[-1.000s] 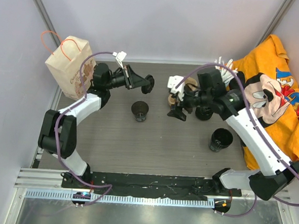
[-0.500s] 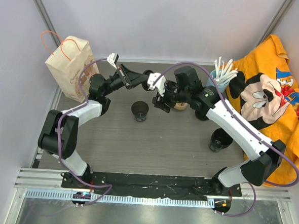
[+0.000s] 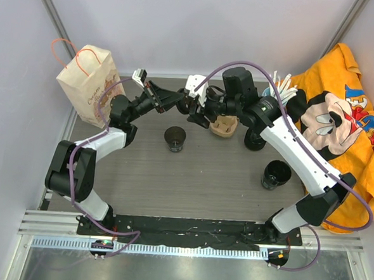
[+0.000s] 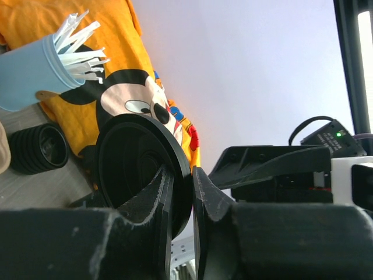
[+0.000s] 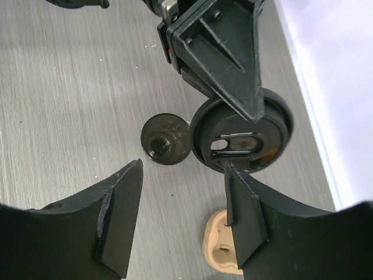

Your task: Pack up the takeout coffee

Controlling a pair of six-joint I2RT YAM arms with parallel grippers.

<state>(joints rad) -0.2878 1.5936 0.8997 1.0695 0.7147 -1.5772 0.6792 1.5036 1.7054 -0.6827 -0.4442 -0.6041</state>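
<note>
**Takeout coffee and tools, top and wrist views.** The takeout coffee (image 3: 174,138) is shown as a small round black cup with a dark inside. It is stood on the worktop (image 3: 203,185), at about 8 o'clock from the cardboard carrier (image 3: 225,126) in the top view. Its long axis is set vertical, with the open mouth pointed up.

A black lid (image 5: 242,137) with a sip slot is clamped by its rim in the narrowly set left tool (image 4: 182,175). The lid is held on edge above the worktop, at 12 o'clock from the cup. The right tool (image 5: 183,179) is spread wide and empty, just beside the lid; contact cannot be told.

One second earlier the right tool was placed over the carrier. It is now displaced toward 10 o'clock, and the carrier is uncovered. The cup is unmoved.
</note>
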